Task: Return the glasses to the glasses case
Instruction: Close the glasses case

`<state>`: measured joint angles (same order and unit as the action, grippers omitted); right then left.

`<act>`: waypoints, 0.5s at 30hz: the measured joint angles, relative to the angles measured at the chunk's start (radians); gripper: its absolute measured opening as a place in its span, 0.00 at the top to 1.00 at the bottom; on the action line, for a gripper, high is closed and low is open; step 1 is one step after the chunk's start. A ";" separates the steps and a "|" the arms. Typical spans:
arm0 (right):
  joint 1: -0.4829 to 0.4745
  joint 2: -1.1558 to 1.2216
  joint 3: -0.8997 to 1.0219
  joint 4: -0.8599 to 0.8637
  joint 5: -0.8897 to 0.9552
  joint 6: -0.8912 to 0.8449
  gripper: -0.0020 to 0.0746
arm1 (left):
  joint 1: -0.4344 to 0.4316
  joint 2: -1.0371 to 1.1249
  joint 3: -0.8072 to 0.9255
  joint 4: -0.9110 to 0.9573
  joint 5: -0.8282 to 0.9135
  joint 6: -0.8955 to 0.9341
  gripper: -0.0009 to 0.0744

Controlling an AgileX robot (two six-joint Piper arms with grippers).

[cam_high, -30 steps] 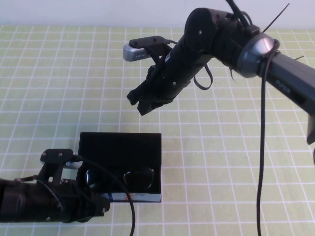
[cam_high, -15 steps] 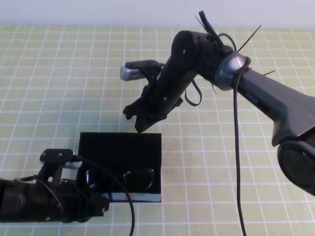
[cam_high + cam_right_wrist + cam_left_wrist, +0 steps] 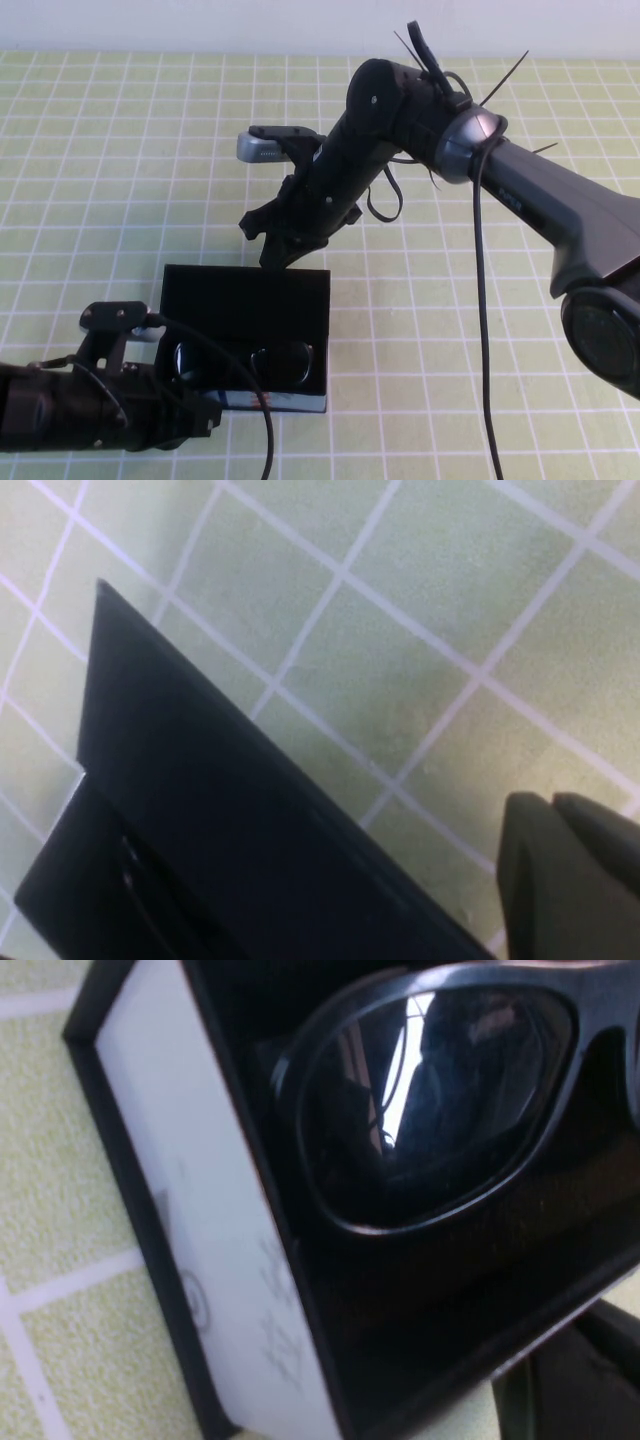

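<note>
Left hand [image 3: 195, 420], grip state indeterminable, at the near corner of the open glasses case [image 3: 245, 300], apparently steadying it; glasses [image 3: 250, 362] lying inside on the checked tabletop [image 3: 100, 180]; right hand [image 3: 265, 240], pinched shut and empty, just beyond the raised lid, seemingly poised to close it.

Glasses [image 3: 440, 1100]: thick black frame, plastic in look, smooth; lenses dark and glossy, carrying reflections. Glasses case [image 3: 245, 300]: lid and interior matt black, non-reflective; front edge [image 3: 200, 1250] pale, smooth, faintly printed. Table cover [image 3: 120, 160]: matt yellow-green with a white grid, finely grained in the right wrist view. Right gripper [image 3: 275, 245] and left gripper [image 3: 205, 415]: black, dull plastic-like housings.
</note>
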<state>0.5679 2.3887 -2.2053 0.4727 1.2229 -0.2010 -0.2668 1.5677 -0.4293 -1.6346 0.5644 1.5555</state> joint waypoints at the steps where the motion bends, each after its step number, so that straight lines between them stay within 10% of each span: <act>1: 0.000 0.000 0.000 0.003 0.000 0.002 0.99 | 0.000 0.000 0.000 -0.007 0.000 0.002 0.99; 15: 0.044 -0.057 0.000 0.003 0.001 0.017 0.99 | 0.000 0.000 0.000 -0.026 -0.004 0.010 0.99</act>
<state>0.6118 2.3314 -2.2053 0.4757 1.2236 -0.1842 -0.2668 1.5677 -0.4293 -1.6603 0.5603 1.5654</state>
